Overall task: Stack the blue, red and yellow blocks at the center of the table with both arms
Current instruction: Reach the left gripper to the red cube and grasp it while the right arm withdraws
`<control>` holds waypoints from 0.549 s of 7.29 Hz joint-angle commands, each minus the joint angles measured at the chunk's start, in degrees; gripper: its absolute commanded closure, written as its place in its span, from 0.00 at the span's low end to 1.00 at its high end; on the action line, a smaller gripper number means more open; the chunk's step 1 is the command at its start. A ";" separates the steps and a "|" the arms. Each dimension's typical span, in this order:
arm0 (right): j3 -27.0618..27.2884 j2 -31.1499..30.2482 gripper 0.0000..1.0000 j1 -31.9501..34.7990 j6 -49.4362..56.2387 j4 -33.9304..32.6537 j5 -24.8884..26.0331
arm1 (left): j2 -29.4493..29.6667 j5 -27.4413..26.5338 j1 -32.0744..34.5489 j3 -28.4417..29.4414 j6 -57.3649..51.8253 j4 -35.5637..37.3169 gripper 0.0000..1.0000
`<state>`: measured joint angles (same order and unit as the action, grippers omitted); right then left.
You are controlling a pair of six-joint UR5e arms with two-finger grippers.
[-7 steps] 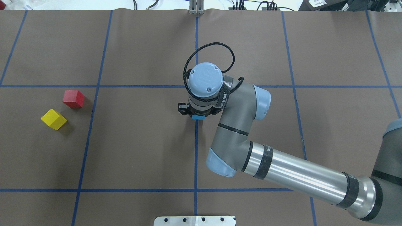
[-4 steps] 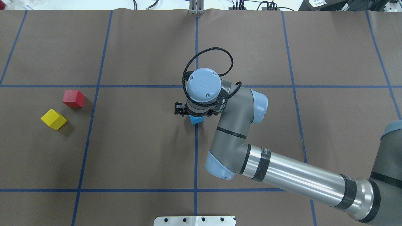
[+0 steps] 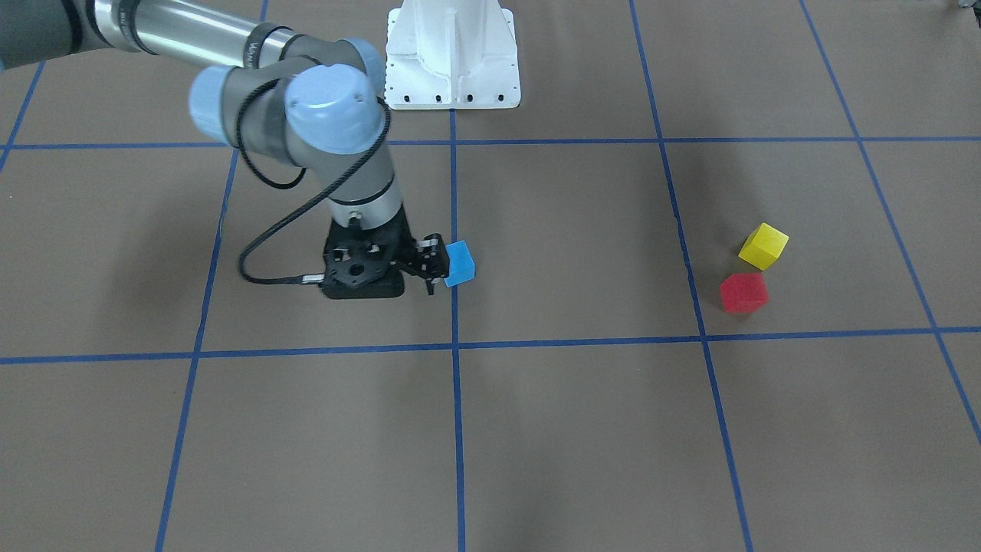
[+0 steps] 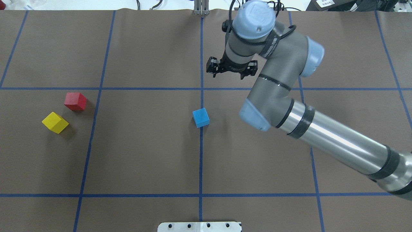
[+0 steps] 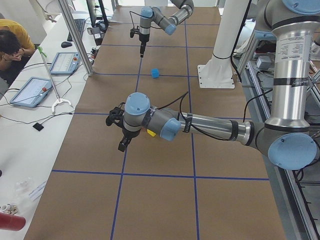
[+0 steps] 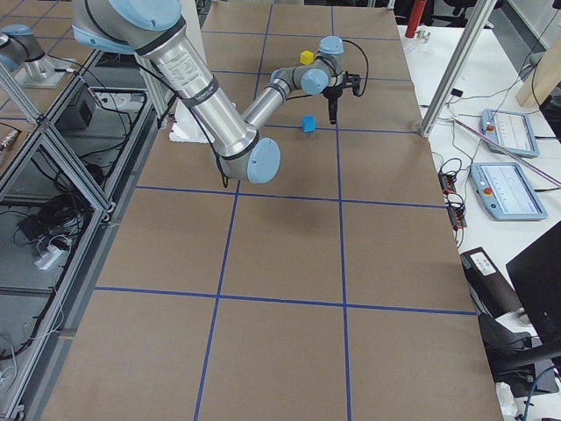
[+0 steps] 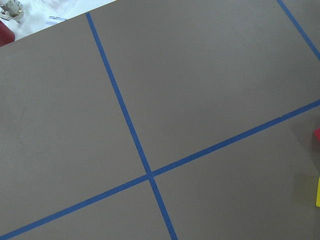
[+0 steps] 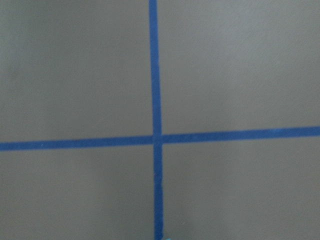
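3 blocks sit on the brown table (image 4: 145,161). The blue block (image 4: 201,117) rests alone at the centre, on the middle tape line (image 4: 201,167). The red block (image 4: 75,101) and the yellow block (image 4: 55,122) lie near each other, not touching, well off on the robot's left side. The right gripper (image 4: 230,71) hangs beyond the blue block with its jaws spread wide and nothing between them. The base of the stack therefore looks placed, and the red block seems the next piece to fetch. The left gripper (image 5: 123,144) shows only in the side view, above the table, and it is wide open. Its wrist camera catches just slivers of red and yellow at the frame's right edge. To pick well, the left arm should centre over the red block and turn its jaws to 2 flat opposite faces, since the block sits skewed to the grid. It should then come straight down without nudging the yellow block. The right arm is best kept away from the centre during placing. Print on the black band (image 4: 301,120) of the right arm and on a white label (image 4: 325,2) at the far edge is too small to read.
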<state>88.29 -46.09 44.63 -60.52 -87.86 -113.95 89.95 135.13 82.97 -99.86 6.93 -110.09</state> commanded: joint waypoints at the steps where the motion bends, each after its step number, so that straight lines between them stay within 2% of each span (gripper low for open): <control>1: 2.33 -8.28 0.00 14.28 21.21 -2.23 -10.37 | 6.78 -0.65 -9.88 0.02 17.60 -1.70 0.00; 2: 1.89 -12.32 0.00 20.34 32.80 -2.23 -13.81 | 8.12 -3.62 -15.85 0.28 24.55 -1.53 0.00; 3: 1.19 -16.19 0.00 25.63 44.23 -2.23 -17.06 | 8.31 -10.95 -22.43 0.54 32.02 -1.79 0.00; 4: 1.10 -19.88 0.00 29.25 51.92 -2.23 -19.01 | 9.44 -13.72 -26.76 2.03 34.88 -1.62 0.00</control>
<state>89.71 -61.17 68.32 -20.16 -90.06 -129.75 98.14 126.28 62.57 -99.11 36.02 -111.75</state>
